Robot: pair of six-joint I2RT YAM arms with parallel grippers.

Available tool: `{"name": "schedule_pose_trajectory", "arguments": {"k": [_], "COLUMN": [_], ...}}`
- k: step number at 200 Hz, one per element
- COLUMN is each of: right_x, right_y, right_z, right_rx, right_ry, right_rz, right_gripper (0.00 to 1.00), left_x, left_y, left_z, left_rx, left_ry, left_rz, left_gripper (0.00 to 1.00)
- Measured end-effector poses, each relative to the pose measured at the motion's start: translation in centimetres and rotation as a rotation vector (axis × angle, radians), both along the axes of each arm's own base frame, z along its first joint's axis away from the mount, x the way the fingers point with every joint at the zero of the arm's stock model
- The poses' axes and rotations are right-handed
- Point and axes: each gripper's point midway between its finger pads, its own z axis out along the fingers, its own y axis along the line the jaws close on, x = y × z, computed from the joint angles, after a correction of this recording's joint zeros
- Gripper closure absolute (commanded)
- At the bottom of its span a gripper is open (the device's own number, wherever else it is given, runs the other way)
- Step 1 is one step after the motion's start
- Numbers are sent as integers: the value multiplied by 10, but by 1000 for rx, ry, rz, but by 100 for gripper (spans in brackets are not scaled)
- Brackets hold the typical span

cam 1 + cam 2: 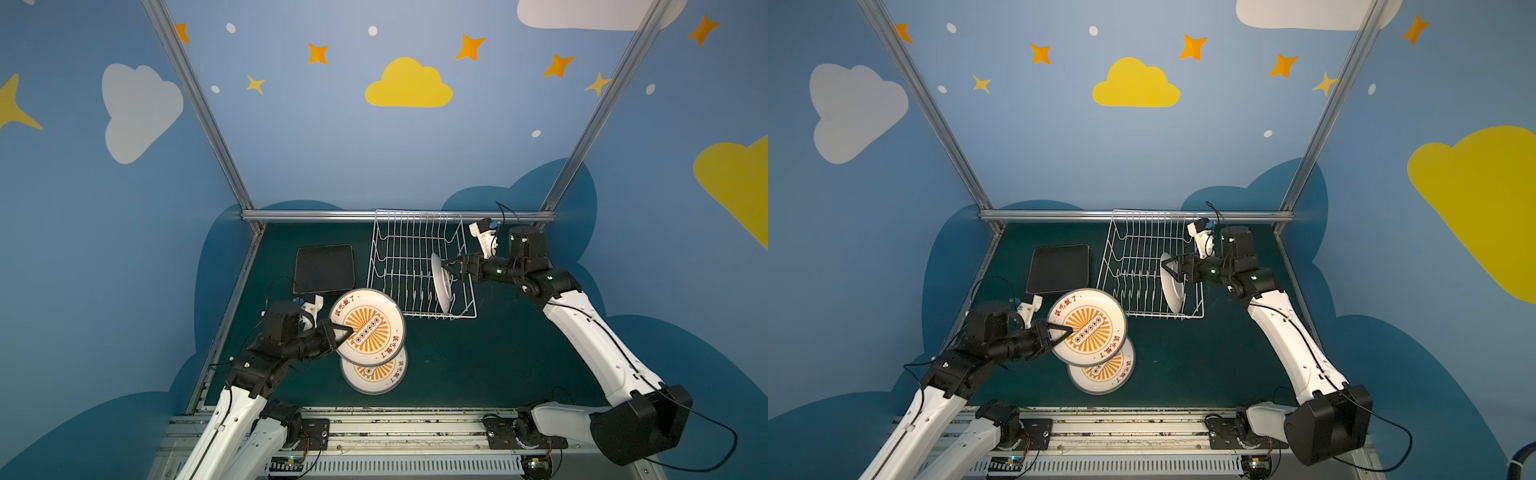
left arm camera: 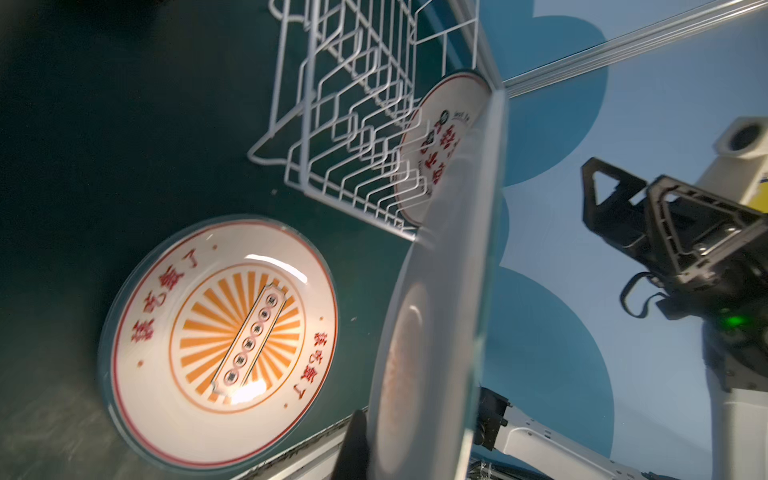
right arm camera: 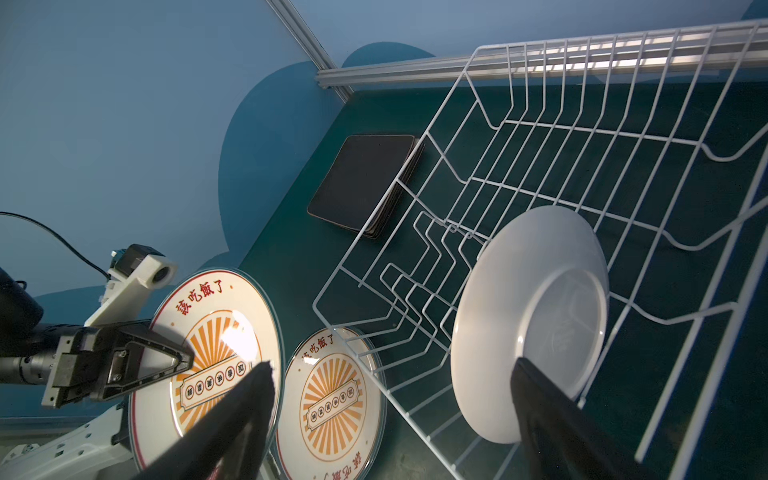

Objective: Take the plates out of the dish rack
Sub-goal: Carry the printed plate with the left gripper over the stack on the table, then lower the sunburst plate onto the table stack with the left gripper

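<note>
At the rack (image 1: 409, 257), right gripper (image 1: 448, 268) stood open at the last plate (image 1: 441, 291), seemingly due to close; left gripper (image 1: 347, 332) clamped a sunburst plate (image 1: 380, 320).

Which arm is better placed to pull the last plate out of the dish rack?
Right. The right gripper is open at the rim of the white plate standing in the dish rack, while the left gripper is shut on a sunburst plate away from the rack.

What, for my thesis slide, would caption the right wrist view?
Open right gripper at the only round white plate standing in the white wire dish rack.
</note>
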Motion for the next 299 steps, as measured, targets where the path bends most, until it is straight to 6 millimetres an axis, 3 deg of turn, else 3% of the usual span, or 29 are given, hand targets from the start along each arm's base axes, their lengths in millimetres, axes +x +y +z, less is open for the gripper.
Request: {"name": "schedule_pose_trajectory", "arguments": {"k": [32,81,182,251,299], "right_x": [-3,-5,-6,-6,-6], "right_y": [1,1,0,0,0], "right_z": [-1,0,-6,-6,-6], "right_rx": [-7,-22,-38,-40,-40], "right_ry": [-5,-22,-20,-23,-22], "right_rz": [3,-7,-16,-20,-19], "right_gripper": [11,11,12,12,12], "left_x": [-21,-33,-22,-15,-12], "left_y": [6,9,5,4,7], "left_z": [-40,-97,-126,-130,-127], "left_rx": [12,22,22,34,79], "left_ry": [120,289,329,316,326], "left_rz": [20,54,68,53,51], "left_gripper": [97,97,87,56,22]}}
